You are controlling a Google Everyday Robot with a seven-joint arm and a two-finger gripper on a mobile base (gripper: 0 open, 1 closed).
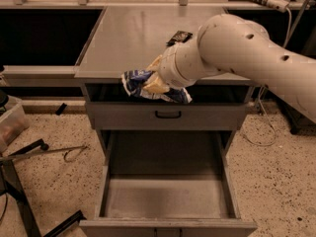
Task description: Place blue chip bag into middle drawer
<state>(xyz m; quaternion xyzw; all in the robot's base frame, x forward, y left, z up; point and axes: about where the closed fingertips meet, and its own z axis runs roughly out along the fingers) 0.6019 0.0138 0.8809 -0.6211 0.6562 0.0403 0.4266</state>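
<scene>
Blue chip bag [134, 80] held at cabinet [133, 38] front edge.
It is clamped in the gripper [154, 83] above the open middle drawer [168, 201]; its lettering cannot be read.

Claw [154, 82] is at the front edge of the table [133, 38], near its middle, gripping the bag [140, 83]. The bag overhangs that edge, just above the upper drawer [168, 116]. The middle drawer [168, 199] stands open below, forward of the bag. A wrapper [178, 36] lies on the table behind the claw. A bin [11, 125] sits on the floor, left of the table.
</scene>
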